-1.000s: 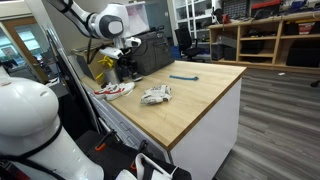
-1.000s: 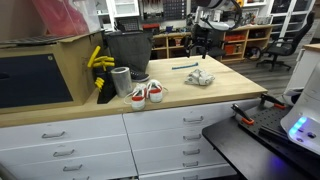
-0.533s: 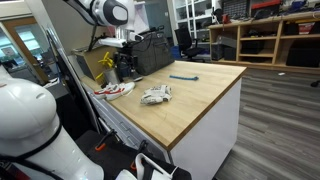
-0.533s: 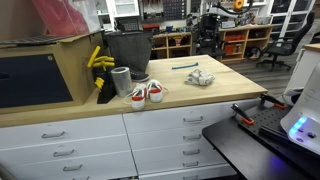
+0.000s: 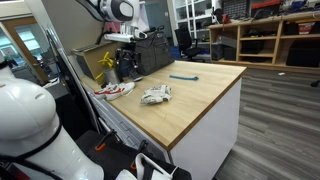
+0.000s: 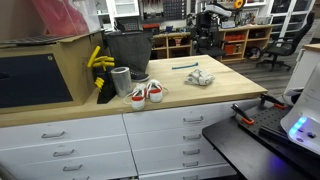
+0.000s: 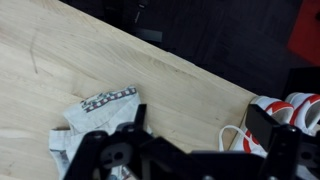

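I count one crumpled cloth, two sneakers and one blue tool on the wooden counter. The cloth is white-grey with a checked band and lies mid-counter between them. In the wrist view the band runs left to right, rising slightly. The gripper hangs released, high above.

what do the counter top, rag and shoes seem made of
Counter top: light wood, smooth matte; grain lines show. Rag: soft cloth, pale grey, creased, with a checked band. Shoes: likely canvas or synthetic, white with red trim; too small to be sure.
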{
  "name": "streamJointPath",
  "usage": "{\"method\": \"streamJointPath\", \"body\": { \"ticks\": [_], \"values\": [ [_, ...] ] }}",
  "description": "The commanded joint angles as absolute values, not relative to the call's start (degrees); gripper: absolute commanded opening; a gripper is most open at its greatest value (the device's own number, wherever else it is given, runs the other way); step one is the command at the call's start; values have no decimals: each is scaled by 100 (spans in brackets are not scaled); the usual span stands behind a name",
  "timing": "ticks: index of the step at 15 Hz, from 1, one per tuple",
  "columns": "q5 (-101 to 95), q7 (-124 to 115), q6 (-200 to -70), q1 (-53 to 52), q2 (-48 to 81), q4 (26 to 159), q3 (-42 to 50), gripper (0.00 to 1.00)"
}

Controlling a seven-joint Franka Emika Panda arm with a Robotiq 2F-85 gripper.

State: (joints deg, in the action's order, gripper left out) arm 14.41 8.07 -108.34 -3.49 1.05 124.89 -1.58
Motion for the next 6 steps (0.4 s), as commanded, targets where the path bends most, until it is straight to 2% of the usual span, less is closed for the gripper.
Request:
{"method": "streamJointPath", "body": {
  "ticks": [1, 6],
  "values": [
    [1557, 969, -10622, -321, 325, 12371, -247, 100],
    [1575, 853, -10782, -300, 380, 12474, -269, 100]
  ]
}}
